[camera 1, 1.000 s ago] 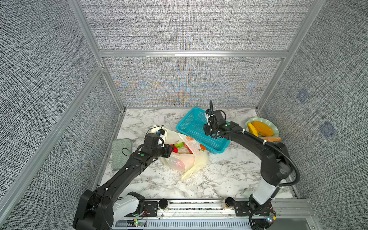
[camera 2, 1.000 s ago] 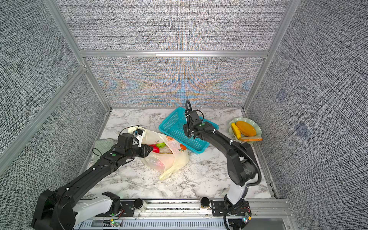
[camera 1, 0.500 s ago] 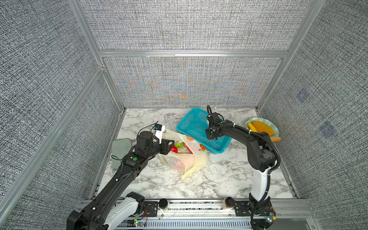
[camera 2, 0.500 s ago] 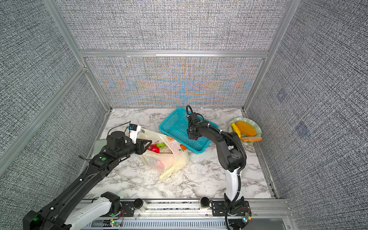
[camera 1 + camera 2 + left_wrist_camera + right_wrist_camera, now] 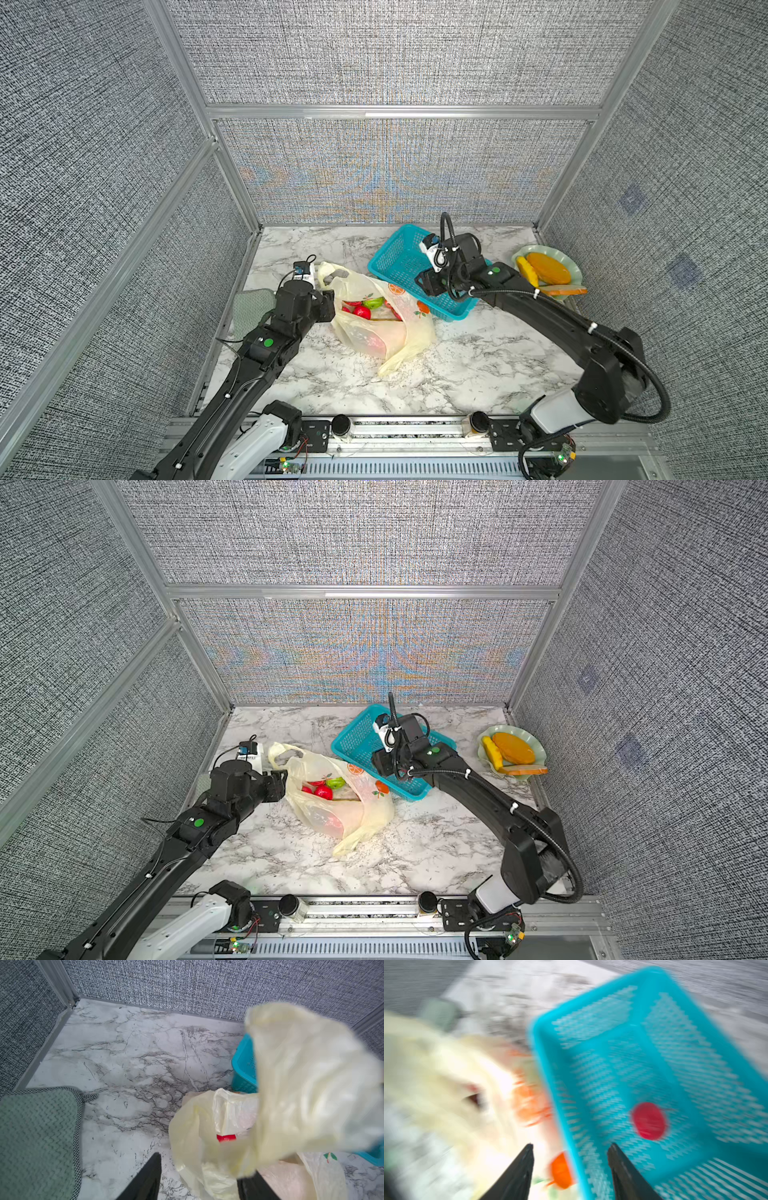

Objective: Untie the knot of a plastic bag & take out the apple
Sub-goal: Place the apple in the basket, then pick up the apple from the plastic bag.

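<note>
Mouth-open plastic bag (image 5: 376, 336) lay on table (image 5: 457, 365) betw. the arms, beside teal basket (image 5: 395, 259); red round fruit (image 5: 649, 1121), prob. the apple, sat in basket. Jaws of left gripper (image 5: 200, 1167) & right gripper (image 5: 571, 1145) stood spread, pinching nothing. Risk: film close beside left gripper could snag, dragging bag over.

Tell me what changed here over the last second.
The left gripper drew back slightly from the edge of the plastic bag, fingers apart. The right gripper remains over the teal basket, fingers apart, while its elbow swung outward. Bag, basket, plate and cloth stayed put.
</note>
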Controlling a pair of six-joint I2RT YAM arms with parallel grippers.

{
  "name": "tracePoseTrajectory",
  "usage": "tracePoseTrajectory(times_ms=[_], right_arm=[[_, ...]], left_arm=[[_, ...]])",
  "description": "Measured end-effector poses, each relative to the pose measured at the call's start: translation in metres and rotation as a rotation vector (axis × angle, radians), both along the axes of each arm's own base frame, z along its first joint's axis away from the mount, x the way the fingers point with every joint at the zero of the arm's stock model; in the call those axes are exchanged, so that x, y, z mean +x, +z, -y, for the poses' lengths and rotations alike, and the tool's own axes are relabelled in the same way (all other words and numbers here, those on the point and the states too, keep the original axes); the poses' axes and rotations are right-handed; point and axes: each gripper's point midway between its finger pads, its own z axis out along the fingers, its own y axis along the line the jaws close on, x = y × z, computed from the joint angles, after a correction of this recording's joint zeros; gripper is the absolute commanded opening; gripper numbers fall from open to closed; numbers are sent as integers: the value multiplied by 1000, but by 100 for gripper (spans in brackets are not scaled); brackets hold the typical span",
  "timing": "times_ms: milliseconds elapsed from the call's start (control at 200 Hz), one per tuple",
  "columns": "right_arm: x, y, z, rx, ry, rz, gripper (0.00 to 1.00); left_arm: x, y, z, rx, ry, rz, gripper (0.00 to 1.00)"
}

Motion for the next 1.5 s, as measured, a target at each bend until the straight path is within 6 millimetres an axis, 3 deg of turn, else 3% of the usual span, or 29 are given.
tracePoseTrajectory(times_ms=[125, 310, 460, 545, 680, 810, 946, 1031, 1116, 1496], right_arm=[[-39, -5, -41, 85, 171, -82, 44], [-58, -40, -90, 83, 273, -195, 44], [-63, -57, -124, 63, 327, -227, 45], [-50, -70, -133, 26, 293, -233, 47], [-11, -95, -133, -71, 173, -205, 58], [13, -121, -126, -154, 86, -193, 65], [37, -129, -130, -177, 36, -162, 70], [44, -130, -132, -176, 18, -152, 76], [49, -130, -132, -170, -2, -143, 88], [73, -148, -139, -138, -88, -109, 88]], left_arm=[[5, -18, 3, 11, -2, -42, 59], [16, -23, 8, 7, 0, -30, 54], [21, -29, 9, 2, 6, -21, 20], [21, -32, 11, 0, -4, -19, 12], [21, -35, 14, -12, -20, -19, 12], [18, -35, 17, -26, -39, -19, 11], [16, -37, 18, -29, -47, -17, 12], [15, -39, 20, -39, -62, -21, 12], [13, -42, 21, -40, -68, -27, 12], [11, -47, 29, -61, -107, -42, 12]])
